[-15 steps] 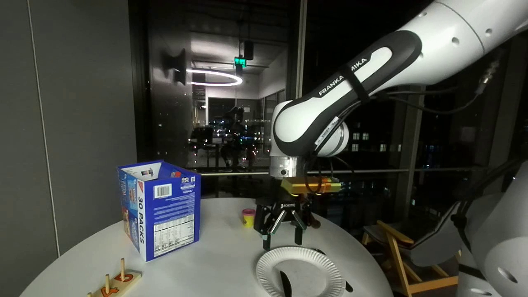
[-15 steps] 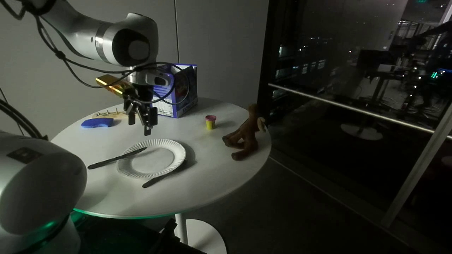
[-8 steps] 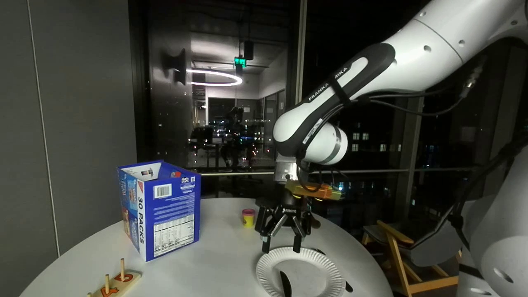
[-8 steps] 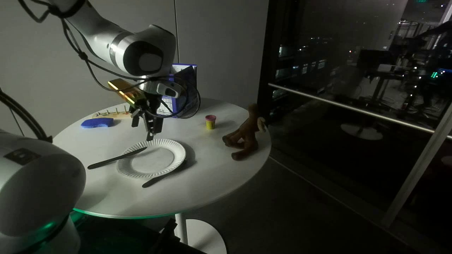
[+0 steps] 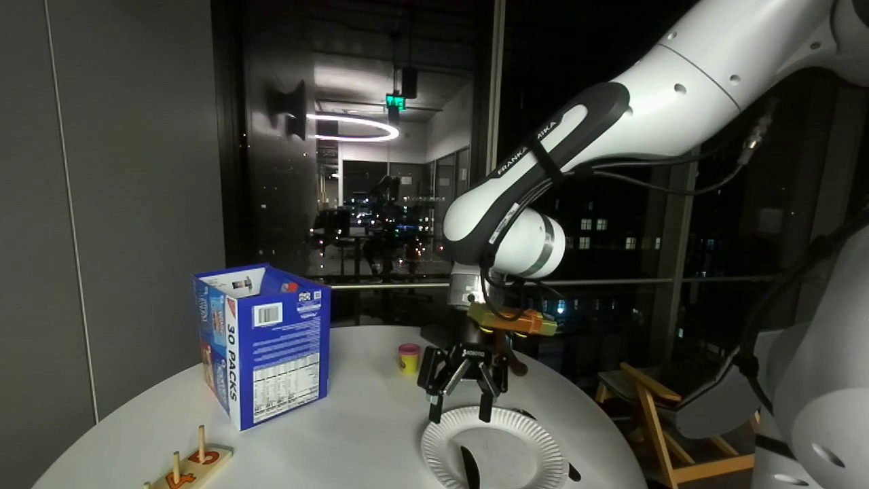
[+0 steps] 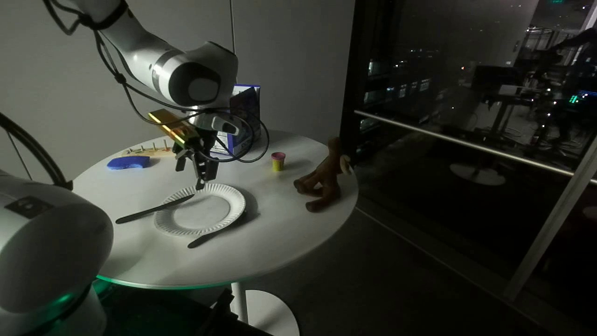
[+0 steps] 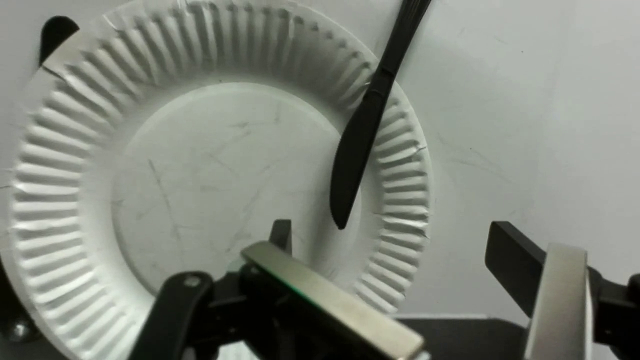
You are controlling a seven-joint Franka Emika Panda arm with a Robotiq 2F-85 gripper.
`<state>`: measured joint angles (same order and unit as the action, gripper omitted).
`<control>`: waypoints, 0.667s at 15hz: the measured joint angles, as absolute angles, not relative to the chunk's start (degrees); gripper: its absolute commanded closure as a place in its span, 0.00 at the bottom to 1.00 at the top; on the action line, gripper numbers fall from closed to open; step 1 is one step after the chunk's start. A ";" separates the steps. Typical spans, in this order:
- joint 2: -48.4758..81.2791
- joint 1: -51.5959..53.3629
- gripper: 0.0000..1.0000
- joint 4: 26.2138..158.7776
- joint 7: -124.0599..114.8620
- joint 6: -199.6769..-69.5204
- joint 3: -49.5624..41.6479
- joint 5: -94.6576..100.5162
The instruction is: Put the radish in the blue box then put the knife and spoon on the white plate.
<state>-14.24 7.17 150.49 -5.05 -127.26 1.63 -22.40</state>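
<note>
The white paper plate (image 5: pixel 441 445) lies on the round table; its ribbed rim also shows in an exterior view (image 6: pixel 237 200). A black knife (image 7: pixel 357 135) rests with its blade on the plate and its handle over the rim; it shows in an exterior view (image 6: pixel 154 209). Another black utensil (image 6: pixel 200 241) lies partly under the plate; I cannot tell if it is the spoon. My gripper (image 7: pixel 391 232) is open and empty above the plate's rim, near the knife's tip. The blue box (image 5: pixel 288 367) stands open-topped. No radish is recognisable; a small red patch inside the box is unclear.
A yellow tub with pink lid (image 6: pixel 278 162) stands behind the plate. A brown plush toy (image 6: pixel 326 177) sits near the table edge. A blue soft object (image 6: pixel 128 162) and a wooden peg board (image 5: pixel 197 468) lie on the table.
My gripper has come down toward the plate's rim, staying open. The plate, knife, other utensil and box have not moved.
</note>
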 measured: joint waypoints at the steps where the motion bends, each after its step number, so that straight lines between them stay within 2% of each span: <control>1: -13.99 7.17 0.00 150.49 -5.06 -127.24 1.64 -22.40; 10: -10.69 7.18 0.00 150.72 -5.05 -127.26 2.05 -23.46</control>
<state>-10.69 7.18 150.72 -5.05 -127.26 2.05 -23.46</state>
